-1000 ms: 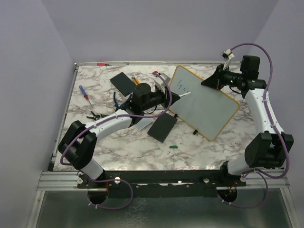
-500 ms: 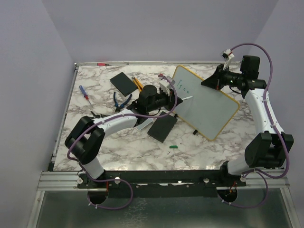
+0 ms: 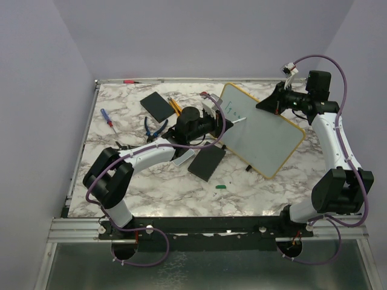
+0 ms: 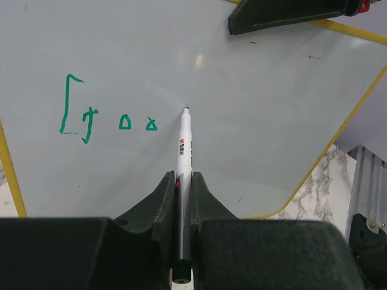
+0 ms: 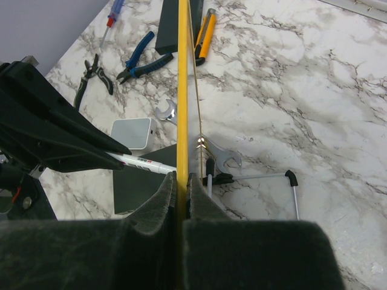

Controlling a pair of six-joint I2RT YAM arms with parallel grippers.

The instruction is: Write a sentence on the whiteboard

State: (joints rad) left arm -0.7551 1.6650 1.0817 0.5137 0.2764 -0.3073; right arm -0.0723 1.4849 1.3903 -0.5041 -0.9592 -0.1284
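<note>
The whiteboard [image 3: 260,133], white with a thin yellow rim, stands tilted on the table. My right gripper [image 3: 266,104] is shut on its upper rim; the right wrist view shows the rim [image 5: 182,90] edge-on between the jaws. My left gripper [image 4: 182,181] is shut on a white marker [image 4: 183,145], whose green tip touches the whiteboard [image 4: 242,78]. The sentence [image 4: 103,121] is a short row of green marks, just left of the tip. In the top view my left gripper [image 3: 219,121] is at the board's left part, marker [image 3: 237,120] pointing right.
Black slabs [image 3: 207,162] [image 3: 156,105], a small pale pad [image 5: 132,134], blue pliers [image 3: 155,128], a red-and-blue screwdriver [image 3: 107,117], an orange knife [image 5: 204,37], wrenches [image 5: 225,158] and a green marker cap [image 3: 221,186] lie on the marble table [image 3: 157,187].
My left gripper has moved the marker right across the board and green marks have been added. The right arm and board have not moved.
</note>
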